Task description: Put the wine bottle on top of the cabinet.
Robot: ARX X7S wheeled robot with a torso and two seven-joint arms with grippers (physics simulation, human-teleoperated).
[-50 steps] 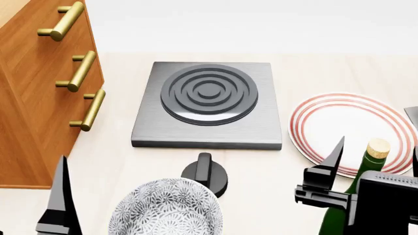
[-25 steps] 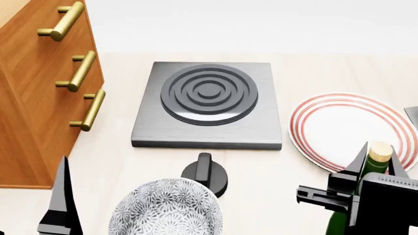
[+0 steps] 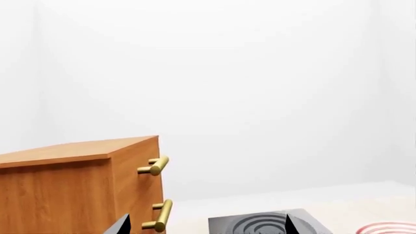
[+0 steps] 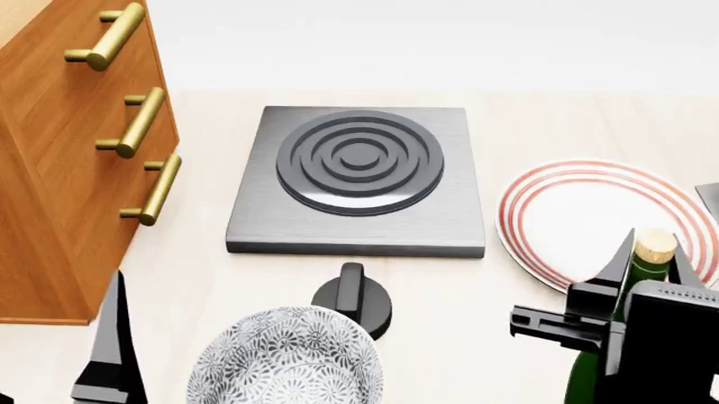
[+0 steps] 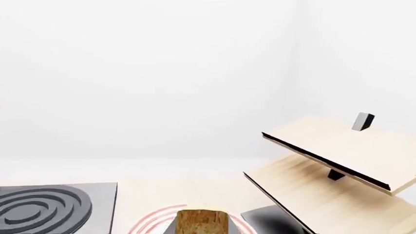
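Lower right of the head view: right gripper (image 4: 648, 263) closed onto the neck of the wine bottle (image 4: 641, 282), black fingers (image 4: 619, 261) flanking the green glass just under the tan cork, bottle upright, just lifted off the table (image 4: 540, 126), its base cut off by the lower edge of the frame. Same cork poking up at the bottom centre of the right wrist view, fingers there mostly out of frame. Directly behind the bottle, centre right: a white plate (image 4: 584, 215) with red rings, its near rim overlapped by the gripper. Centre of the head view: a square grey hotplate (image 4: 359, 181) with dark concentric rings, and near its front edge a black knob (image 4: 353, 305). Bottom centre: a patterned grey-and-white bowl (image 4: 284, 360), cropped by the frame edge. Left edge, upper to middle: the cabinet (image 4: 56, 160), orange-brown, three brass bar handles showing, top surface bare in the left wrist view. Lower left corner: left gripper (image 4: 110, 349), only one dark finger visible there; two finger tips set wide apart at the bottom of the left wrist view, nothing between them. Right half of the right wrist view: a pale slanted wooden rack (image 5: 325, 161).
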